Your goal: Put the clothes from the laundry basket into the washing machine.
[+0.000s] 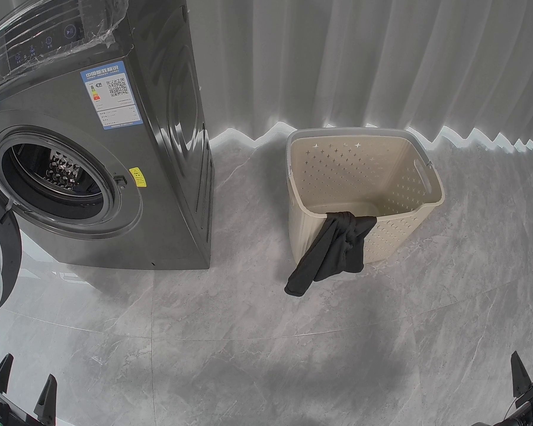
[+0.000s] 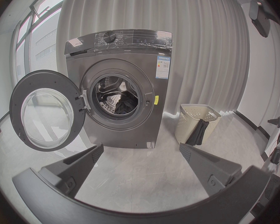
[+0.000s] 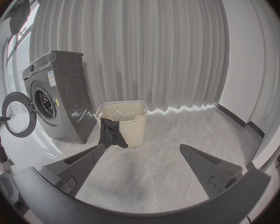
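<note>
Dark garment (image 1: 331, 249) hangs over the front rim of the laundry basket (image 1: 361, 131), tail reaching the floor. Looks light and limp, so best grabbed at the bunched fold by the rim. Left gripper (image 2: 140, 147) and right gripper (image 3: 142, 147) both spread wide, holding nothing.

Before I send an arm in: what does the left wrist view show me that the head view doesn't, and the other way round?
Left wrist view: dark clothes lying in the drum, and the whole open door swung aside. Head view: the inside of the laundry basket from above, its perforated walls bare where they are visible. Both: the washing machine, and the dark garment draped over the basket's front rim, hanging down outside.
</note>
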Tool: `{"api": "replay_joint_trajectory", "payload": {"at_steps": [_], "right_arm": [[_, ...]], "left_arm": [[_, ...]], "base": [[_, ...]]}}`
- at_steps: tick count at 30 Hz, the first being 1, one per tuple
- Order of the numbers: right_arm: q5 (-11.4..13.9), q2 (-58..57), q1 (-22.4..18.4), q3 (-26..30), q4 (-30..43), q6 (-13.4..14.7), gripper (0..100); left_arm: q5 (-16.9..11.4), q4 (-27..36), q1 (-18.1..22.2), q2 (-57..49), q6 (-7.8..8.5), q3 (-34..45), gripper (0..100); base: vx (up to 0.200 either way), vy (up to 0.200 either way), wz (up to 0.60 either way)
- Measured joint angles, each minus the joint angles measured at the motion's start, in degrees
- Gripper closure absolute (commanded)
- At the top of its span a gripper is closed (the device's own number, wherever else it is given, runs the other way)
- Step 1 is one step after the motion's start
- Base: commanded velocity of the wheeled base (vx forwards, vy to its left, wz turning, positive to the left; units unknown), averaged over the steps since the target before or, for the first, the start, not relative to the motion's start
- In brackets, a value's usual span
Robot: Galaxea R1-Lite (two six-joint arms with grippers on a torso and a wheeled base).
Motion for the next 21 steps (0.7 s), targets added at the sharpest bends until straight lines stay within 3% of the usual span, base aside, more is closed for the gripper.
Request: {"api": "replay_joint_trajectory", "payload": {"at_steps": [4,19,21], "right_arm": [[0.0,0.0,0.0,0.0,0.0,0.0,0],[0.0,0.0,0.0,0.0,0.0,0.0,0],[0.0,0.0,0.0,0.0,0.0,0.0,0]], "left_arm": [[0.0,0.0,0.0,0.0,-0.02,0.0,0],[0.0,0.0,0.0,0.0,-0.02,0.0,0],[0.0,0.0,0.0,0.0,-0.05,0.0,0]], "base": [[0.0,-0.2,0.0],[0.0,0.0,0.0],[0.2,0.0,0.0]]}}
